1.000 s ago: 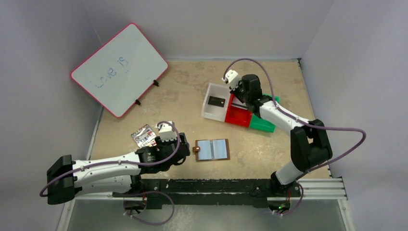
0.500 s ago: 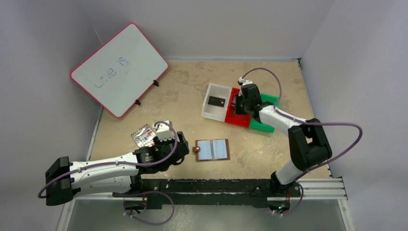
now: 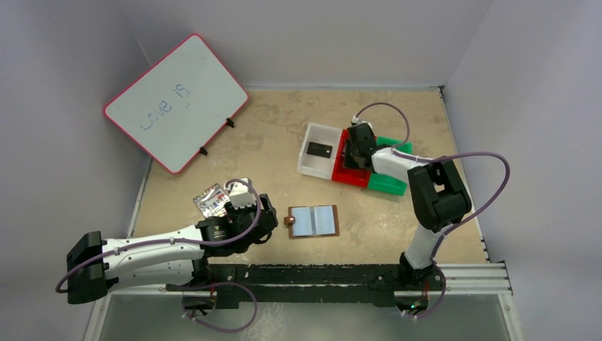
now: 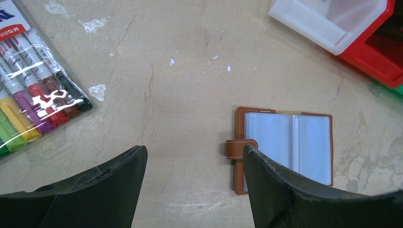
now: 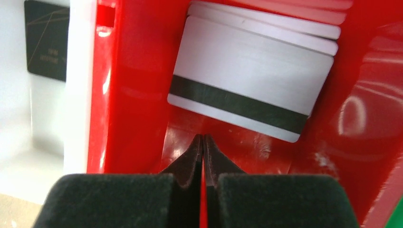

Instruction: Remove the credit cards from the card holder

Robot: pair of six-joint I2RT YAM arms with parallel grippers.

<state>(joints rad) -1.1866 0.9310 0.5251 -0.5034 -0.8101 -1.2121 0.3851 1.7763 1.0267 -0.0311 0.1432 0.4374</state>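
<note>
- The card holder [image 4: 285, 142] lies open and flat on the table [image 4: 190, 57], near the middle of its near edge. Its snap tab [image 4: 236, 148] points left, and its bluish clear sleeves look empty.
- A silvery grey card [image 5: 252, 80] with a dark stripe lies in the red bin [image 5: 133, 95], toward the table's far right. A black card [image 3: 319, 150] lies in the white bin [image 3: 314, 170], just beside the red bin's left wall.
- The right gripper [image 5: 203, 137] is down inside the red bin. Its jaws are pressed together on nothing, with the tips just short of the silvery card.
- The left gripper [image 4: 194, 152] hovers at the holder's tab side, jaws wide and holding nothing.
- The next move is probably to open the right gripper's jaws in the red bin.
- Only the right wrist view shows the silvery card, plus a paler edge beyond it that may be another card. In the top view the arm hides both.
- Only the left wrist view shows the sleeves closely.
</note>
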